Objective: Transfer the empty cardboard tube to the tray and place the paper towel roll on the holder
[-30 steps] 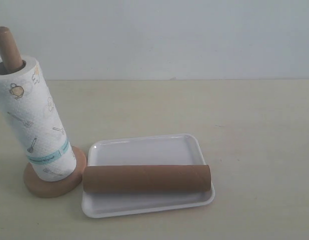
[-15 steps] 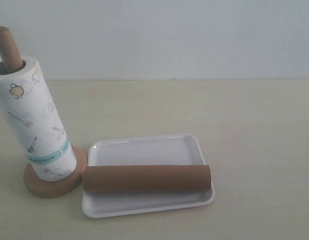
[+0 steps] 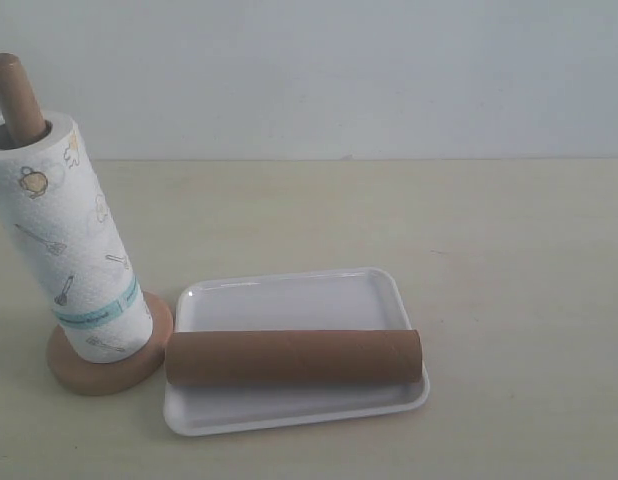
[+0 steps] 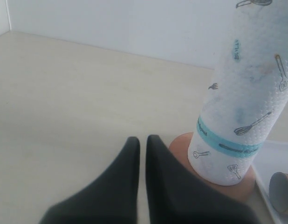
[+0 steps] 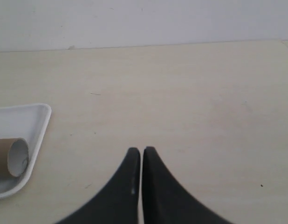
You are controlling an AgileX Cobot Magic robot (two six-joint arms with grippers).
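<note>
Comparing with a second ago, I see nothing moved: the tube lies flat in the tray, across its near half, brown spiral-seamed cardboard on smooth white plastic. Just left, the embossed roll stands threaded on the wooden holder, post poking out. My left gripper and right gripper have jaws pressed together, empty.

Reads as a robot test bench in a lab, not a lived-in room. Plain pale table with a few faint marks, set against a bare off-white wall. Sparse, staged props: paper towel roll on a wooden holder, white tray, cardboard tube lying across it (kitchen goods, bench backdrop). Black left claw and right claw over the table in the wrist views. Flat, even lighting.
</note>
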